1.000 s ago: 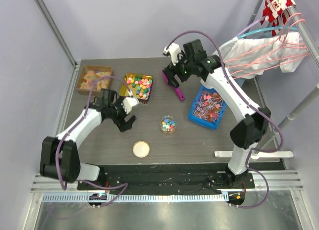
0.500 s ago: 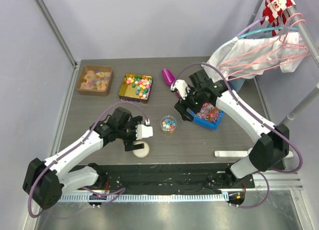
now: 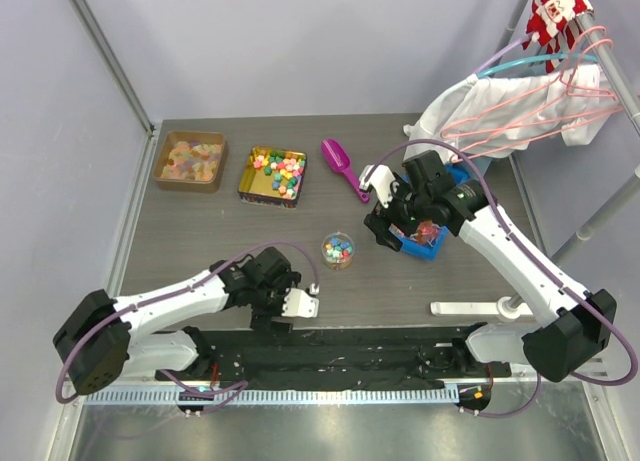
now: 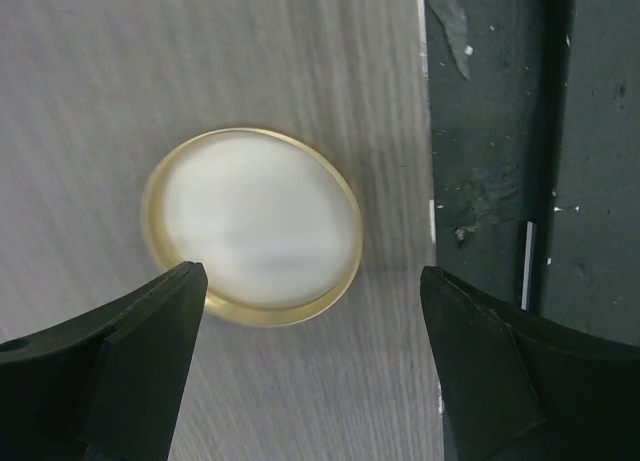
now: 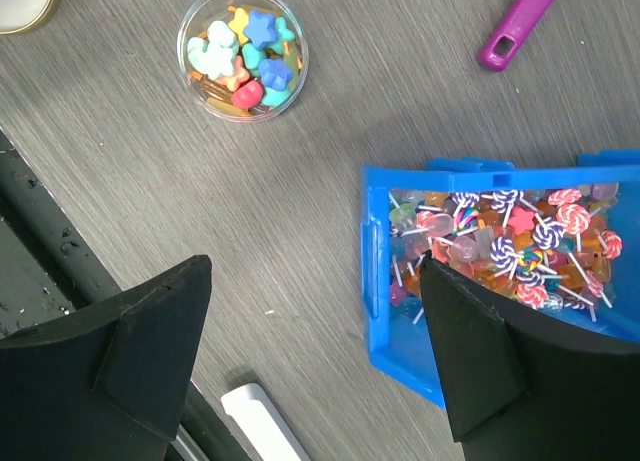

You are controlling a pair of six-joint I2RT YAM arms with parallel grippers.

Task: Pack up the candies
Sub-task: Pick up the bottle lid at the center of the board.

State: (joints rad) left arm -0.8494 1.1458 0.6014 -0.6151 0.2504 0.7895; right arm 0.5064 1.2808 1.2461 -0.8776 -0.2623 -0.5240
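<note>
Overhead, a grey table [image 3: 200, 236] is seen with two robot grippers above it. The left gripper [image 3: 296, 303] is at the near edge, its jaws spread wide on either side of a round pale lid [image 4: 255, 226]. The right gripper [image 3: 384, 217], also wide open and holding nothing, hangs over the near left corner of a blue bin [image 5: 372, 271] of lollipops [image 5: 500, 246]. Between the two stands a small clear cup [image 3: 338, 249] of mixed sweets. The gummy candies [image 3: 190, 159], orange, yellow and pale, lie in a brown tray [image 3: 160, 171] at the far left. It sits beside a gold tin [image 3: 246, 189]. A purple scoop [image 3: 338, 163] lies right of the tin.
</note>
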